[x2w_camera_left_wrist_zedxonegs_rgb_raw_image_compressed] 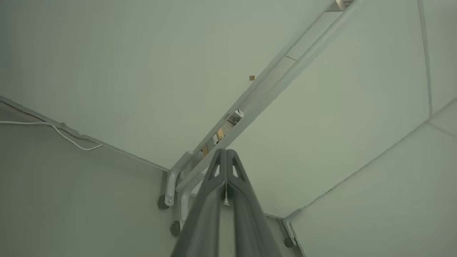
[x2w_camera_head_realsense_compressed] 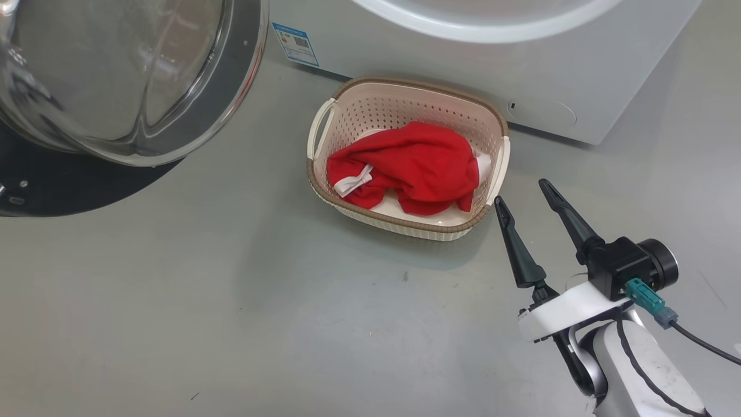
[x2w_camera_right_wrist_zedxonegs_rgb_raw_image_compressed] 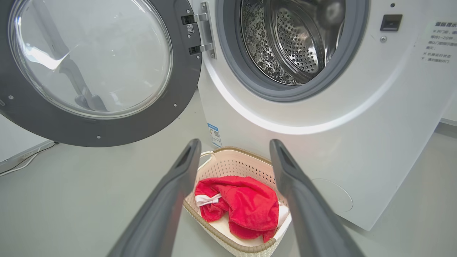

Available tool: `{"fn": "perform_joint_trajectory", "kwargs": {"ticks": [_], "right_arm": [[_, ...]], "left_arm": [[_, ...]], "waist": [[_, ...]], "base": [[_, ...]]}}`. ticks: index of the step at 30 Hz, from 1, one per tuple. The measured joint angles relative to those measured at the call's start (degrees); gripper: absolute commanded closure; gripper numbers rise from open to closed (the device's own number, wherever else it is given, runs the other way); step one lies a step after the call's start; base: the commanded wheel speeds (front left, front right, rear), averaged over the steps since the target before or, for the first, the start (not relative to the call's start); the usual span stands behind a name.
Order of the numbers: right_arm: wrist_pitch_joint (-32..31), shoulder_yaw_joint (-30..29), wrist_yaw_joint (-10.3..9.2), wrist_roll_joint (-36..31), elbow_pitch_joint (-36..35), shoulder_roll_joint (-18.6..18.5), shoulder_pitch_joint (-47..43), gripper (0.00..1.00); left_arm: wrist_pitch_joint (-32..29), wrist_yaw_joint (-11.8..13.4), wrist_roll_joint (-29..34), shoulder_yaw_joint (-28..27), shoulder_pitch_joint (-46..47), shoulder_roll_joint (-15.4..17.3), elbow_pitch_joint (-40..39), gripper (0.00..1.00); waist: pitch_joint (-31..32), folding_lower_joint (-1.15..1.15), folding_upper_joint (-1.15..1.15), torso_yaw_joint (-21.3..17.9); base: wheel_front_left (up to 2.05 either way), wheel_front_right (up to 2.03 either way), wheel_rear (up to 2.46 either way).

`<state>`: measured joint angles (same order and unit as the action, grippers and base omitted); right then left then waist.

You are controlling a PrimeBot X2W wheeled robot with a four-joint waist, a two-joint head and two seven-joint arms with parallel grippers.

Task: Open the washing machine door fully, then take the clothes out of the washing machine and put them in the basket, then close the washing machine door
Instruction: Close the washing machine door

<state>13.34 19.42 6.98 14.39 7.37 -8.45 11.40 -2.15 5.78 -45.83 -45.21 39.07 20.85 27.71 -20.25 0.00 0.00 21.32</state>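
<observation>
Clothes (x2w_camera_head_realsense_compressed: 417, 165) in basket (x2w_camera_head_realsense_compressed: 405, 98), beyond parted jaws

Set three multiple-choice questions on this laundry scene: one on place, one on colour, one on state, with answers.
1. Where do the clothes lie? A. In the washing machine B. In the basket C. Over the washing machine door
2. What colour is the basket's rim? A. Brown B. Blue C. Black
3. How does that door stand? A. Shut B. Swung open C. Removed
Answers: 1 B, red fabric sits within its perforated walls; 2 A, the woven-look band is brown; 3 B, it hangs wide beside the machine.
</observation>
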Motion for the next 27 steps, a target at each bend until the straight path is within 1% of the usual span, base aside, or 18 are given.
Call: {"fn": "perform_joint_trajectory", "kwargs": {"ticks": [3, 7, 9, 14, 17, 22, 27], "right_arm": [[0.0, 0.0, 0.0, 0.0, 0.0, -0.1, 0.1, 0.0], [0.0, -0.2, 0.0, 0.0, 0.1, -0.3, 0.1, 0.0], [0.0, -0.3, 0.0, 0.0, 0.3, -0.3, 0.1, 0.0], [0.0, -0.2, 0.0, 0.0, 0.5, -0.3, 0.1, 0.0], [0.0, 0.0, 0.0, 0.0, 0.7, -0.3, 0.2, 0.0], [0.0, 0.2, 0.0, 0.1, 1.0, -0.2, 0.2, 0.0], [0.0, 0.6, 0.0, 0.1, 1.2, -0.1, 0.2, 0.0]], "left_arm": [[-2.1, 1.0, -4.8, -4.7, 3.5, -0.1, 3.9, 1.0], [-5.3, 1.0, -8.1, -6.2, 7.4, -0.5, 8.0, 1.0], [-7.9, 1.0, -10.2, -6.4, 8.8, -0.5, 9.9, 1.0], [-12.5, 1.0, -11.6, -6.0, 10.6, -0.6, 13.2, 1.0], [-16.5, 1.0, -12.7, -4.4, 11.5, -0.9, 15.0, 1.0], [-21.3, 1.1, -13.4, -3.7, 12.9, -1.4, 17.9, 1.0], [-26.1, 1.1, -13.4, -1.3, 13.2, -1.4, 19.6, 1.0]], "waist": [[-0.2, 0.0, 0.0, -0.6], [-0.5, 0.0, 0.0, -0.9], [-0.5, 0.0, 0.0, -1.0], [-0.3, 0.0, 0.0, -1.2], [-0.1, 0.0, 0.0, -1.2], [0.3, 0.0, 0.0, -1.2], [0.7, 0.0, 0.0, -1.2]], "base": [[0.0, 0.0, 0.0], [0.0, 0.0, 0.0], [0.0, 0.0, 0.0], [0.0, 0.0, 0.0], [0.0, 0.0, 0.0], [0.0, 0.0, 0.0], [0.0, 0.0, 0.0]]}}
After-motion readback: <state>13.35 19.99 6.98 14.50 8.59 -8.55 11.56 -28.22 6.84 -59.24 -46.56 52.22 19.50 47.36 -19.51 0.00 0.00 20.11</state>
